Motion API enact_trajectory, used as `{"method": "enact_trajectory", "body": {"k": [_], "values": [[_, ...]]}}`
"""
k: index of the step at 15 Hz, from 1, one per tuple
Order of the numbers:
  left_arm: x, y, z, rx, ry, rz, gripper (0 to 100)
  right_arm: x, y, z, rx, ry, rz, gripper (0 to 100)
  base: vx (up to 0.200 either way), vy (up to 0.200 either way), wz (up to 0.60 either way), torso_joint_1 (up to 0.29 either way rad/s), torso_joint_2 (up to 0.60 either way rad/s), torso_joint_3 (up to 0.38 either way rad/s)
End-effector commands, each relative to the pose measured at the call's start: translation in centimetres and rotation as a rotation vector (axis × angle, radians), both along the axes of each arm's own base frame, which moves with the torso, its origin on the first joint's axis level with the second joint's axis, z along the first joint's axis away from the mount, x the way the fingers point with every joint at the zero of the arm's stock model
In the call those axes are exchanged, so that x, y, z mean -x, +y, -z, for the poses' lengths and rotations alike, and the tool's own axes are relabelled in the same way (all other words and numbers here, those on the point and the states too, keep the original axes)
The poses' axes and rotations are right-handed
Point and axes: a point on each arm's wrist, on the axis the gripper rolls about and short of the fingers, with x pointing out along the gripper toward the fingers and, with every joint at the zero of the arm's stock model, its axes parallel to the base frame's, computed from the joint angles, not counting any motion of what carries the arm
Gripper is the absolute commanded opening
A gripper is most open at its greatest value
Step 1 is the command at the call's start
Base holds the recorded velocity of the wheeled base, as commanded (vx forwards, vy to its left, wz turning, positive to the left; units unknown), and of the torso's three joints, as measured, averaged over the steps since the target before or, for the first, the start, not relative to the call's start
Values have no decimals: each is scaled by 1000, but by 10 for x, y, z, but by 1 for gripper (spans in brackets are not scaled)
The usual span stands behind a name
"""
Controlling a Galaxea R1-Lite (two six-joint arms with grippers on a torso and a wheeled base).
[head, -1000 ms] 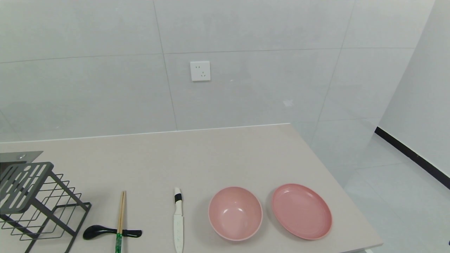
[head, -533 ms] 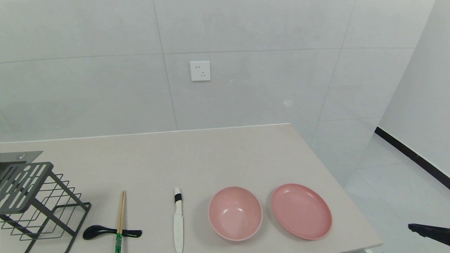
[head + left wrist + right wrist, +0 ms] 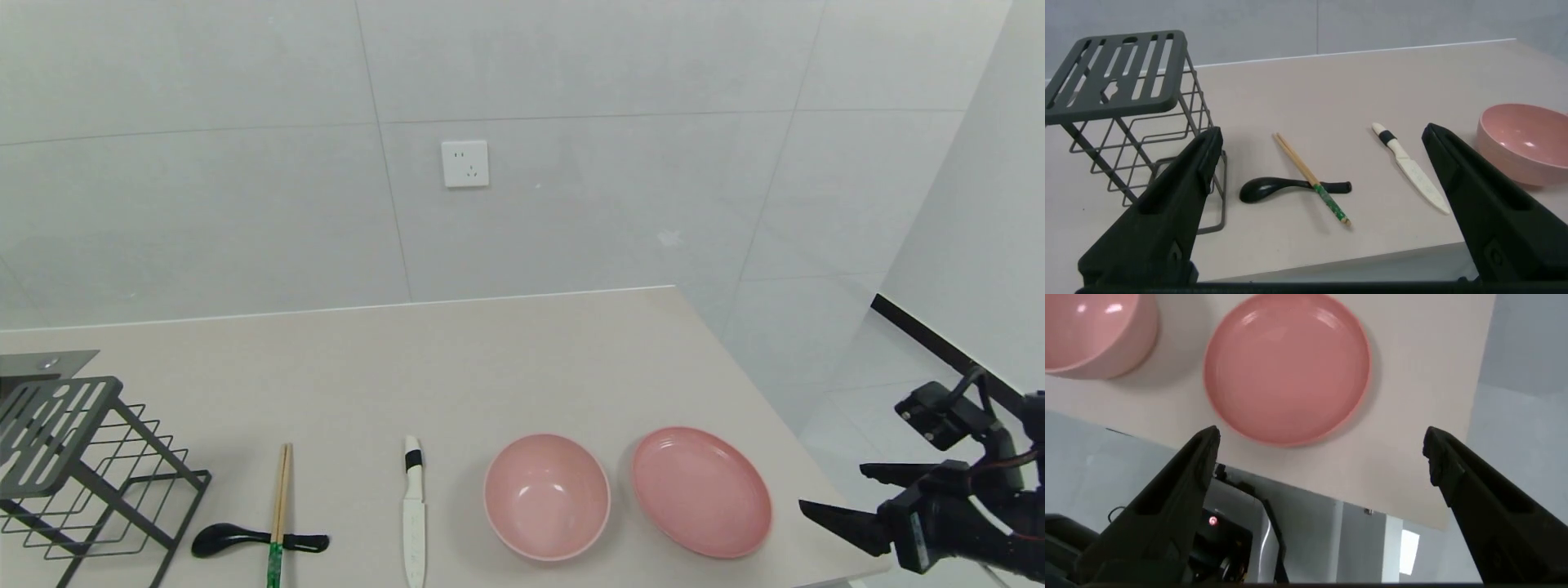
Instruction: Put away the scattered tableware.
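The right gripper (image 3: 834, 488) is being brought into the head view from 4 o'clock, where only a fingertip was showing a second ago. It is being held spread, just off the edge of the desk (image 3: 490, 367), at 3 o'clock of the pink plate (image 3: 700, 492), which is judged the first target. The left gripper (image 3: 1321, 135) is likewise being held spread. The pink bowl (image 3: 545, 496), knife (image 3: 414, 514), chopsticks (image 3: 280, 506) and black spoon (image 3: 220, 539) are being left untouched on the desk, and the wire rack (image 3: 57, 425) at 9 o'clock is not yet being loaded.
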Motion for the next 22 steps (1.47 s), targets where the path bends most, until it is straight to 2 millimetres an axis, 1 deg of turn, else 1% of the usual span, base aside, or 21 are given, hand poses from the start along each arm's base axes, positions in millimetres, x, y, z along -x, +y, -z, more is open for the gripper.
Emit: {"method": "enact_trajectory", "body": {"k": [1,3,6,9,12,14,18,22], "values": [[0,0,0,0,1,-2,100,-13,4,27,10,110,-17,100,0,0,0,0,0,0],[0,0,0,0,1,-2,100,-24,11,36,7,91,-43,100,0,0,0,0,0,0],[0,0,0,0,1,0,100,-33,14,44,7,108,-54,100,0,0,0,0,0,0],[0,0,0,3,1,0,100,-52,20,59,9,127,-67,100,0,0,0,0,0,0],[0,0,0,1,2,0,100,-70,20,68,11,133,-57,100,0,0,0,0,0,0],[0,0,0,1,1,0,100,-82,18,75,35,141,-21,100,0,0,0,0,0,0],[0,0,0,3,1,0,100,-98,19,93,31,154,-6,100,0,0,0,0,0,0],[0,0,0,3,2,-2,100,-103,20,106,33,168,-4,100,0,0,0,0,0,0]]}}
